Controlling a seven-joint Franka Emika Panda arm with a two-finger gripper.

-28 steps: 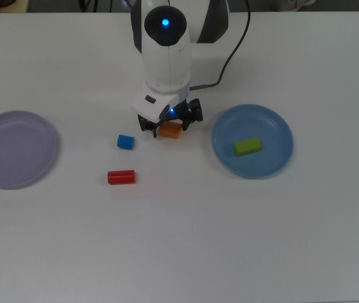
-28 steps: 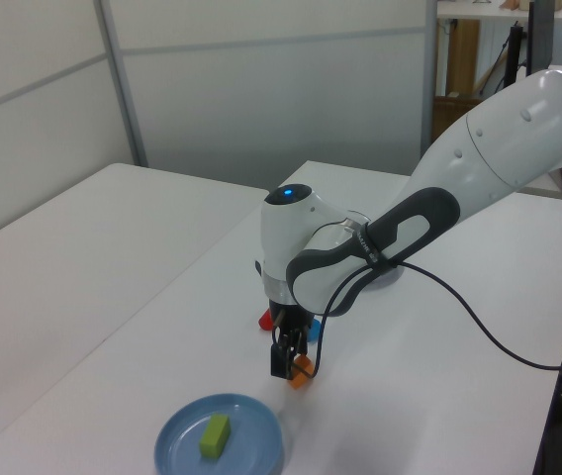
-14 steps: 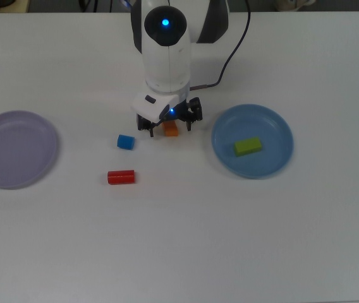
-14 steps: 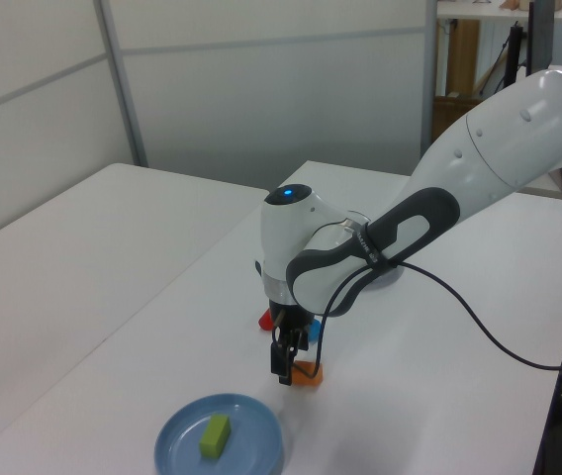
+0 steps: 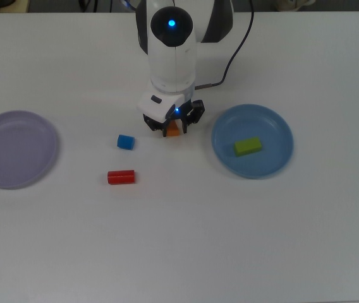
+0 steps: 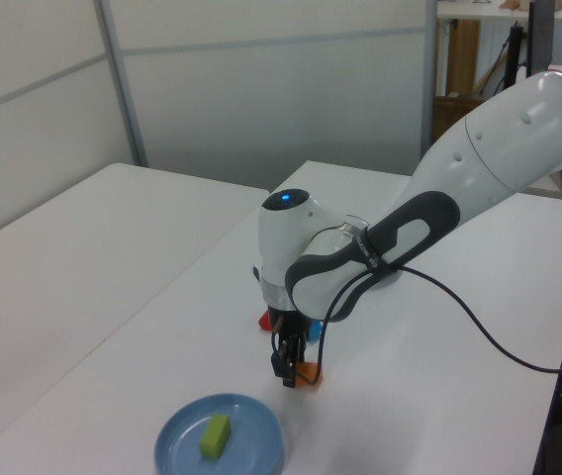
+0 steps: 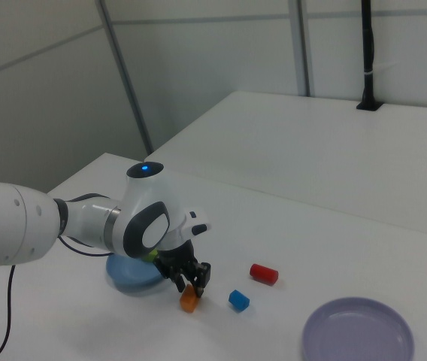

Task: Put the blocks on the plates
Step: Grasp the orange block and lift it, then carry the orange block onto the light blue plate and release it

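My gripper (image 5: pixel 174 128) stands low over the table between the two plates, its fingers closing around the orange block (image 5: pixel 175 131), which rests on the table (image 7: pixel 189 299). The blue cube (image 5: pixel 125 142) and the red block (image 5: pixel 121 177) lie on the table to the top view's left of it. On the blue plate (image 5: pixel 274 123), at the top view's right, lies the green block (image 5: pixel 248 146). Nothing sits on the lavender plate (image 5: pixel 15 148) at the far left of the top view.
The white arm (image 5: pixel 170 50) reaches in from the top view's upper edge, with a black cable (image 5: pixel 236 44) trailing beside it. In the left view the cable (image 6: pixel 469 317) loops over the table's right side.
The fingers stood wide apart on both sides of the orange block; they have come partly together around it. The wrist has shifted slightly to the top view's right.
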